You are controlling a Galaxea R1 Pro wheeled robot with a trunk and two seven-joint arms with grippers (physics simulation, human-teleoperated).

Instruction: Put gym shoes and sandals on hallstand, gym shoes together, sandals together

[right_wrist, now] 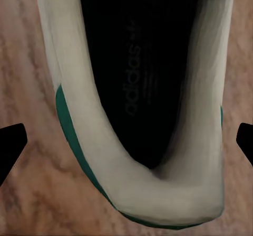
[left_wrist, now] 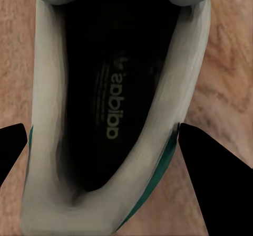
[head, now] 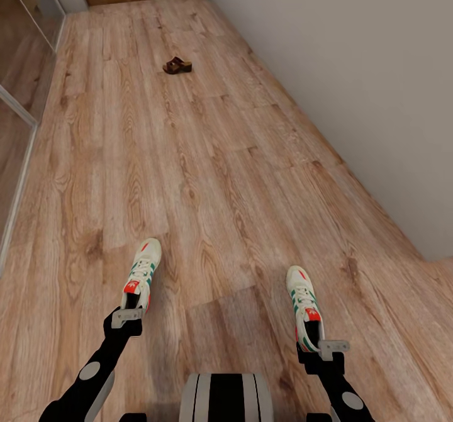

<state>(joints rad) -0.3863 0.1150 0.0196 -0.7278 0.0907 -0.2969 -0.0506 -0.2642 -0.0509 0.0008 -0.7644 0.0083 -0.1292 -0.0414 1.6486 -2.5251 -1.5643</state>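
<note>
your left gripper point(head: 128, 319) and right gripper point(head: 331, 347) each straddle a gym shoe's heel, left shoe point(head: 141, 273), right shoe point(head: 304, 305); i cannot tell if either grips; 1 sandal point(head: 177, 65) lies far ahead.

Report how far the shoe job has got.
Done: nothing racked yet. In hand: the left hand is at the heel of the left sneaker, the right hand at the right sneaker; grip unclear. Left: both sneakers, plus the sandals, one lying far down the floor.
</note>
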